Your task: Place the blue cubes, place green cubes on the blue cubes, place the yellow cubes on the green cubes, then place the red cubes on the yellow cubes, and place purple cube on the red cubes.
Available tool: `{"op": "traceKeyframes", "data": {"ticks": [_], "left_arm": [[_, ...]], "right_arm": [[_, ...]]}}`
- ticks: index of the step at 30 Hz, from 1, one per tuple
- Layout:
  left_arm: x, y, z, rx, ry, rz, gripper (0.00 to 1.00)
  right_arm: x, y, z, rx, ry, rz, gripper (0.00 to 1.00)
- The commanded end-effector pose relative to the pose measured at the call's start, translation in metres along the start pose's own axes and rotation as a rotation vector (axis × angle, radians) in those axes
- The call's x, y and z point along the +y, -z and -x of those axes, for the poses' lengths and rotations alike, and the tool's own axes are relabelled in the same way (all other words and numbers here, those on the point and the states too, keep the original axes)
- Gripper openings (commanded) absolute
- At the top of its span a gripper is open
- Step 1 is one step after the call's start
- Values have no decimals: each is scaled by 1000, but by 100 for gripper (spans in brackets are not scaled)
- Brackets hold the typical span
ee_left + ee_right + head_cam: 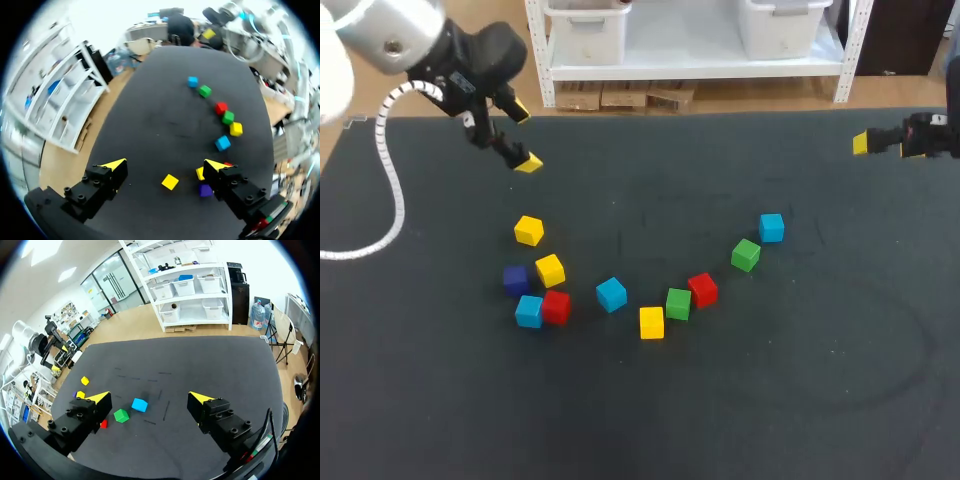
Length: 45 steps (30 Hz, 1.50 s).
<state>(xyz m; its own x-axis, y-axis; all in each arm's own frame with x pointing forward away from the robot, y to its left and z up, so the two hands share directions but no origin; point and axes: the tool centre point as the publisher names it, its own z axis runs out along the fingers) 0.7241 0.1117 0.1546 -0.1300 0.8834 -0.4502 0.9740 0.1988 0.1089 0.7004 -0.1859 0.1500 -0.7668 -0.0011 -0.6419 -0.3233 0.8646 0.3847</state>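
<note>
Head view coverage of the tabletop (800, 400) shows eleven cubes lying singly in a loose arc, none stacked, so the task is judged not yet begun. The middle blue cube (611, 294) is taken as landmark. To its left, a red cube (556, 307) and the left blue cube (529, 311) are seen touching, with the purple cube (516, 280) and a yellow cube (550, 270) just behind them and the far yellow cube (528, 231) beyond. To its right, the near yellow cube (651, 322), a green cube (678, 303) and the second red cube (702, 289) are bunched together, and the far green cube (746, 254) and right blue cube (771, 227) trail away. The left tool (524, 137) is held released, well apart from the landmark on its far-left side, with nothing between its fingers. The right tool (149, 399) is likewise spread and unloaded, much farther off to the landmark's right. Both are probably kept back so that every cube stays reachable and unobstructed; the blue cubes would be wanted first.
</note>
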Motion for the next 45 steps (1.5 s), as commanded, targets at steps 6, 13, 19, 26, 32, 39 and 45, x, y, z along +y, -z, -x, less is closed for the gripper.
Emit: {"op": "traceKeyframes", "data": {"ticks": [6,13,19,26,32,39,45], "left_arm": [[6,3,4,47,-103,-72,100],[6,3,4,47,-103,-72,100],[6,3,4,47,-103,-72,100],[6,3,4,47,-103,-72,100],[6,3,4,47,-103,-72,100],[6,-5,9,49,-190,-70,100],[-8,-22,23,119,-345,-104,100]], "right_arm": [[0,0,0,-1,0,-2,100],[0,0,0,-1,0,-2,100],[0,0,0,-1,0,-2,100],[0,0,0,-1,0,-2,100],[0,0,0,-1,0,-2,100],[0,0,0,-1,0,-2,100],[0,0,0,-1,0,-2,100]]}}
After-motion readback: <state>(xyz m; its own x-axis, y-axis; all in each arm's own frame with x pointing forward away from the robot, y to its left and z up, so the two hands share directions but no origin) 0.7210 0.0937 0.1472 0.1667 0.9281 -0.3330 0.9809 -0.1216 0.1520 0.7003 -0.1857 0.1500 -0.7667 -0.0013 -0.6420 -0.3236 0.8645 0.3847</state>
